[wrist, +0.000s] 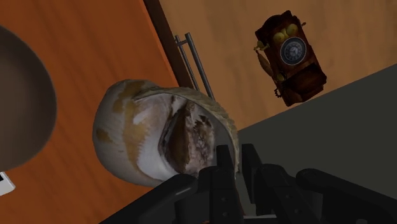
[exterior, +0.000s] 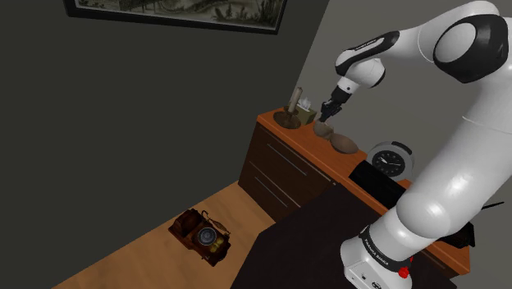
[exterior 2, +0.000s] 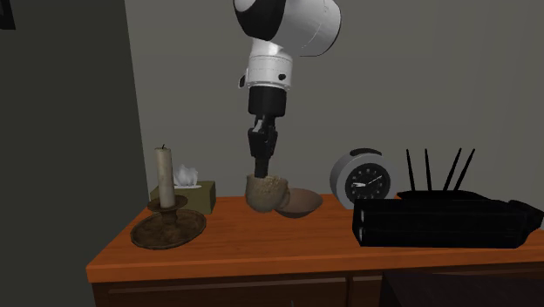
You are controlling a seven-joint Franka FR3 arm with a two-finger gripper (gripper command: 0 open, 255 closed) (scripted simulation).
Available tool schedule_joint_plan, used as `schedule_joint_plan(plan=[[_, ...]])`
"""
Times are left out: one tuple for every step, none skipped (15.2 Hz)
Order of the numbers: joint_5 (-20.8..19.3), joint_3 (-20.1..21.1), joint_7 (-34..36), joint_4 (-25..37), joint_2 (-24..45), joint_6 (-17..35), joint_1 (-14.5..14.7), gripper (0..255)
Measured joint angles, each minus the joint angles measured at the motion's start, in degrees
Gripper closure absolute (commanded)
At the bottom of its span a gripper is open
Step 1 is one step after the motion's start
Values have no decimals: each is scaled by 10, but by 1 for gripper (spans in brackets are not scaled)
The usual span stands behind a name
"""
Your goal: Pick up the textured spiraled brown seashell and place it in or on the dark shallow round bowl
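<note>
Fingers (wrist: 224, 175) clasp seashell (wrist: 146, 137) rim | bowl (exterior 2: 301, 204) just beside | dresser (exterior 2: 261, 242) edge close

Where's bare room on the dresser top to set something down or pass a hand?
Bare: front strip of the dresser top, between candle holder and router. Crowded: back row with tissue box, seashell, bowl, alarm clock.

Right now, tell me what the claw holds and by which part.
The claw is shut on the brown-and-white seashell, pinching the thin ribbed lip at the edge of its opening.
</note>
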Motion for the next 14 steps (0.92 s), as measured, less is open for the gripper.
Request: schedule_joint_plan(plan=[[-2,-3,-3,5,-2,-7,-3,255],[0,-5,-11,19,6,-17,-10,255],[-1,-9,-18,31,8,-28,-16,255],[1,-14,-29,41,14,-36,-25,255],[4,-18,-41,56,21,-47,-35,255],[6,-22,-53,71,29,-58,-45,255],[9,-25,-64,85,37,-67,-55,255],[10,-29,-74,98,43,-77,-63,255],[13,-32,-85,119,54,-91,-75,255],[18,-35,-97,136,66,-100,-86,255],[21,-38,-110,156,77,-114,-99,255],[26,-39,-117,179,91,-126,-109,255],[30,-41,-128,206,103,-144,-122,255],[31,-44,-136,222,110,-156,-132,255]])
